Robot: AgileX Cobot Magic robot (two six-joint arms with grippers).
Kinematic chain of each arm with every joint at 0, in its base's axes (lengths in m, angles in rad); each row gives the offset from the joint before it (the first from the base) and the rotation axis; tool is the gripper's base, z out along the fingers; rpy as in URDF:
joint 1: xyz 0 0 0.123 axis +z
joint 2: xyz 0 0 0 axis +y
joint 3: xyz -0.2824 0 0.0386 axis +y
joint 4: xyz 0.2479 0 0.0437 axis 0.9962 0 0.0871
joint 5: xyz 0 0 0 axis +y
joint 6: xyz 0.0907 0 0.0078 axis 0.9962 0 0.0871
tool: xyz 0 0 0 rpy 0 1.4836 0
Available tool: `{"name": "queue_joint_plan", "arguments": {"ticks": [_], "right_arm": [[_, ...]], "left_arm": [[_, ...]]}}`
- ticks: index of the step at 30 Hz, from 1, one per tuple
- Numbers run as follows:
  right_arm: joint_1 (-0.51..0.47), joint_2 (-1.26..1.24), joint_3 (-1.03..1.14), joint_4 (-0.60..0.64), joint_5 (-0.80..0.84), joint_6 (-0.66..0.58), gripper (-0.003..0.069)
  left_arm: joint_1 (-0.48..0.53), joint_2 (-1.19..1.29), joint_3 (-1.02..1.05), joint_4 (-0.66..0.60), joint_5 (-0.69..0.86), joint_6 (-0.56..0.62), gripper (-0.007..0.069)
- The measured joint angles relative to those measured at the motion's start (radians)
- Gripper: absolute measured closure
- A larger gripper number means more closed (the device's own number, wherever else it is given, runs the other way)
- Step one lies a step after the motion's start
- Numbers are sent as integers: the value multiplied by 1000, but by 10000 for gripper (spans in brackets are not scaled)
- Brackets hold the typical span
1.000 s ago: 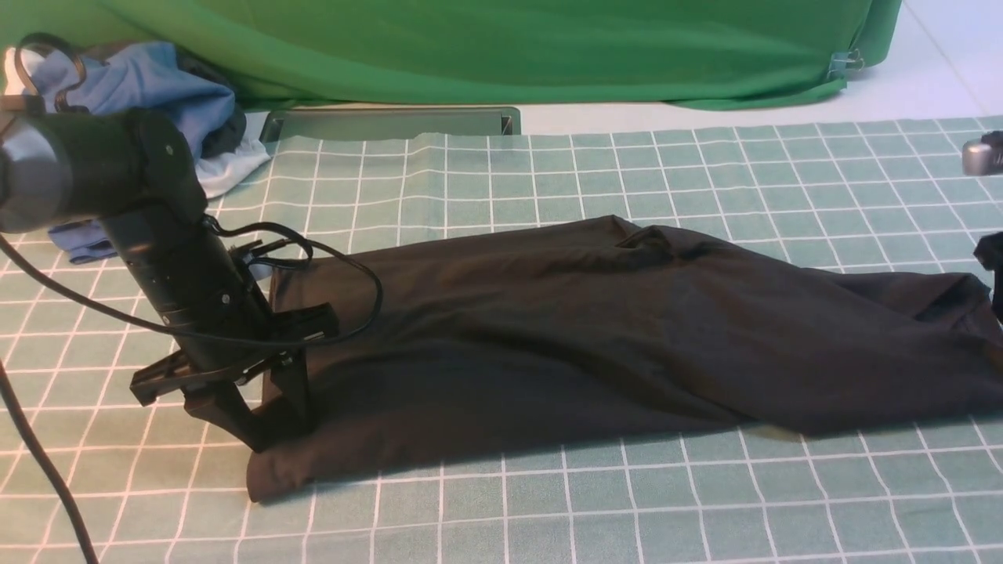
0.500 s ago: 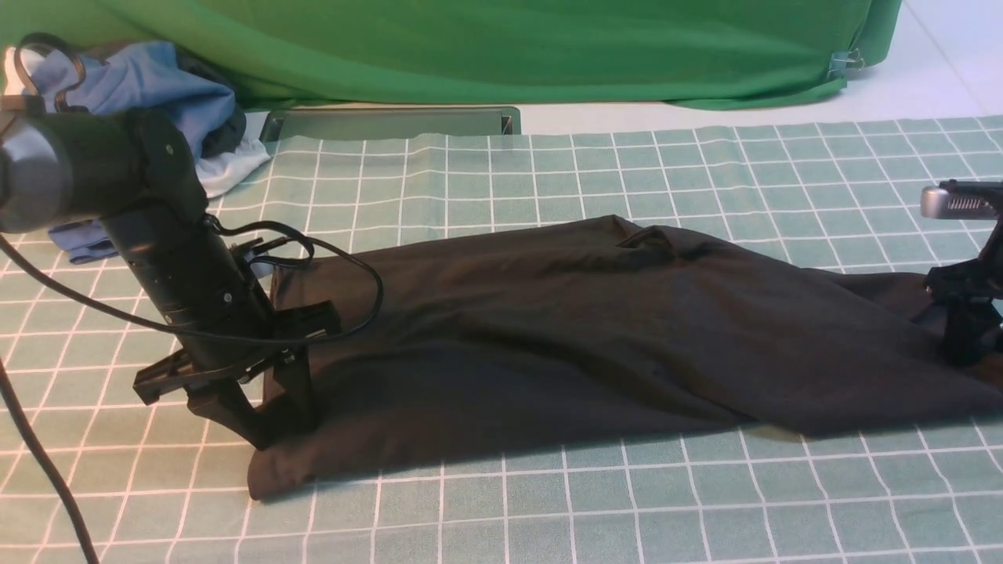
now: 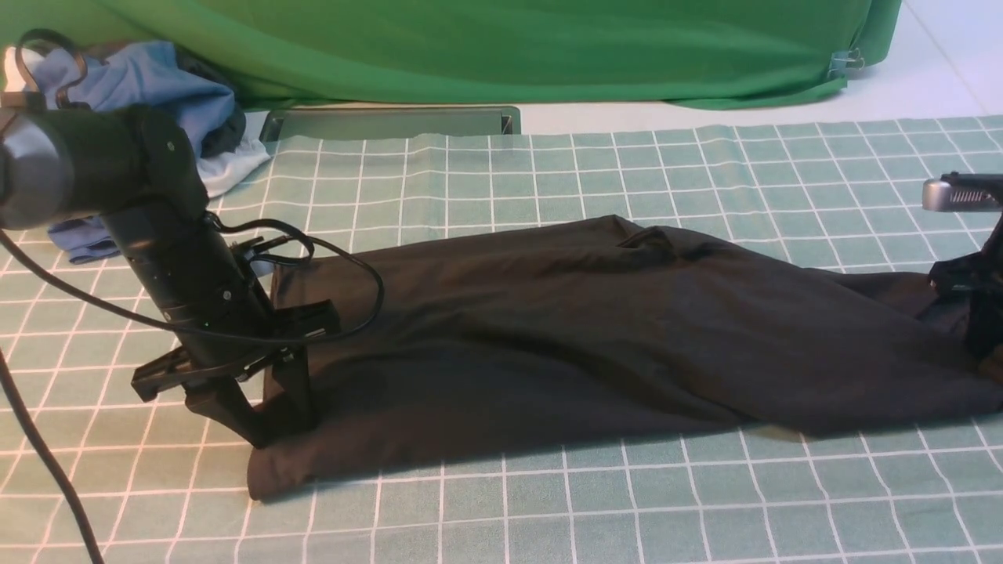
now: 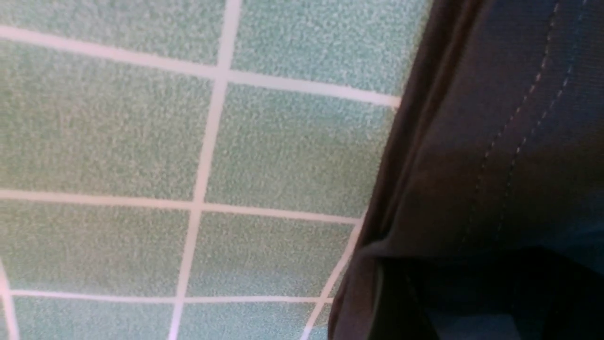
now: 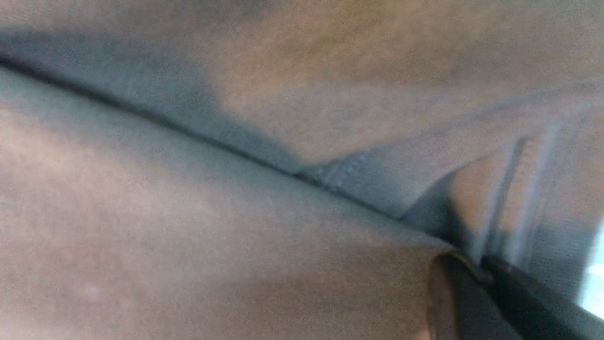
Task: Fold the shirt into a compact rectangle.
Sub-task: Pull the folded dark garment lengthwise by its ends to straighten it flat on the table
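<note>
The black shirt (image 3: 595, 329) lies as a long folded strip across the checked tablecloth (image 3: 548, 509). My left gripper (image 3: 266, 419) stands tip-down at the strip's left end. Its two fingers are apart, open, astride the fabric's edge. The left wrist view shows the stitched hem of the shirt (image 4: 495, 141) beside the bare cloth. My right gripper (image 3: 983, 345) is down on the strip's right end, at the picture's right edge. In the right wrist view the right gripper (image 5: 476, 271) is shut, with a fold of the shirt (image 5: 236, 245) pinched between its tips.
A pile of blue and white clothes (image 3: 149, 102) lies at the back left, behind my left arm. A big green cloth (image 3: 509, 47) hangs along the back, with a grey metal channel (image 3: 392, 123) below it. A black cable (image 3: 368, 290) loops from the left wrist over the shirt.
My right gripper came in from the right edge, dropped onto the shirt's right end and closed on the fabric. The left arm has hardly moved.
</note>
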Motion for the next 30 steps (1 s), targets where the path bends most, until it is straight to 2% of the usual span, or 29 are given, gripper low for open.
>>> {"name": "queue_joint_plan", "arguments": {"ticks": [7, 16, 19, 22, 26, 30], "right_arm": [[0, -3, -137, -42, -9, 21, 565], [0, 4, -167, -59, -205, 26, 415], [0, 10, -168, -58, -175, 0, 387], [0, 12, -179, -27, -39, -80, 337], [9, 12, -164, 0, -9, -131, 295], [29, 27, -141, 0, -3, -176, 284]], "left_arm": [[0, 0, -36, 2, 23, 0, 299], [-1, 0, -47, 6, 22, 0, 299], [-1, 0, -47, 6, 23, 0, 299], [-1, 0, -49, 6, 13, 0, 299], [-1, 0, -50, 3, -1, 0, 299], [-1, 0, -50, 1, -2, 0, 299]]}}
